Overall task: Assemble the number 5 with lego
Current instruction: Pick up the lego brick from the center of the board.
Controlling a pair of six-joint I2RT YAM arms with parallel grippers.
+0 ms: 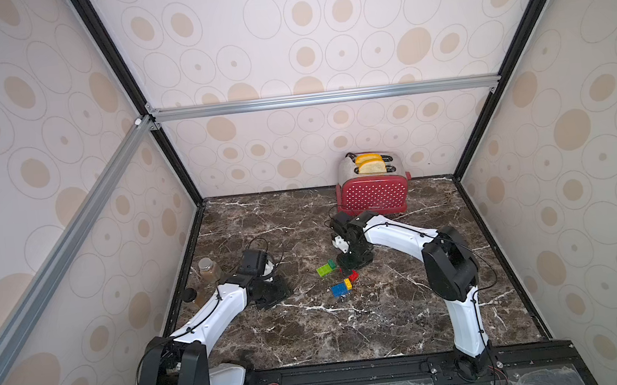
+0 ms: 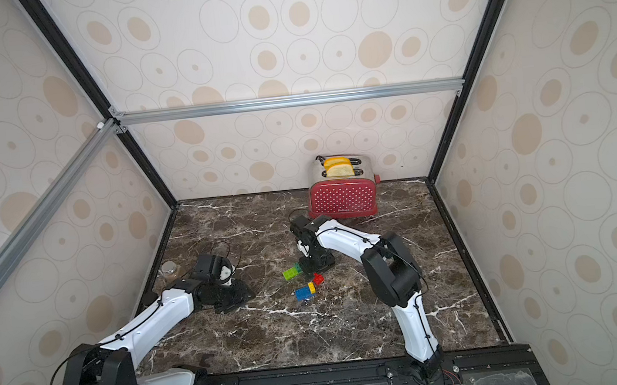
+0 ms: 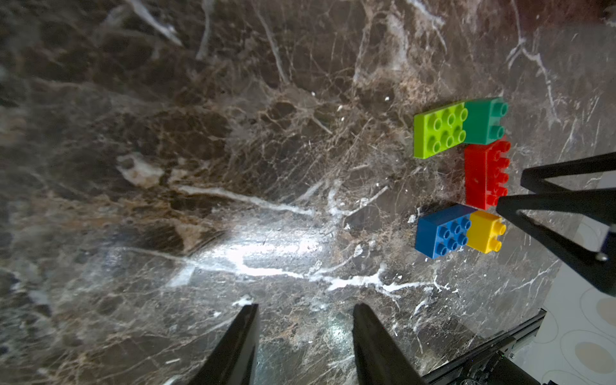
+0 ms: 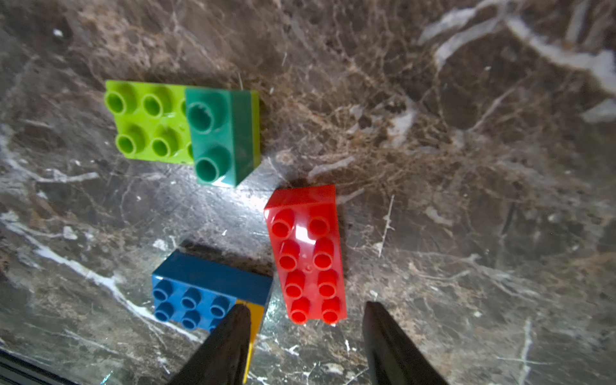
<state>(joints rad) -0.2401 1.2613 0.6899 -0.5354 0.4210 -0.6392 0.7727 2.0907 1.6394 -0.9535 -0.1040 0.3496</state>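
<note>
- The five bricks lie together mid-table (image 4: 466, 166), in three pieces.
- The dark green (image 4: 216, 136) brick sits pressed onto one end of the lime (image 4: 143, 123).
- The yellow (image 4: 256, 313) sits likewise on one end of the blue (image 4: 193, 293).
- The red (image 4: 306, 256) lies loose, studs up, between the two pairs and touching neither in the right wrist view.
- The right gripper (image 4: 306, 306) hovers over the near end of the red, jaws spread and holding nothing.
- The left gripper (image 3: 305, 306) is also spread and empty, over bare table well apart from the bricks.
- The step in hand looks like picking up the red to cap the dark green.
- The jaws already span the red's narrow width, which is the right way to take it.
- One finger (image 4: 233, 333) hangs over the yellow, though, so a straight drop could land on that pair.
- Better to shift away from the blue first, so both fingers clear the red's long sides.
- Grip near the middle, low on the walls, so the brick stays level for pressing.
- The left gripper could steady the lime when the red goes on.
</note>
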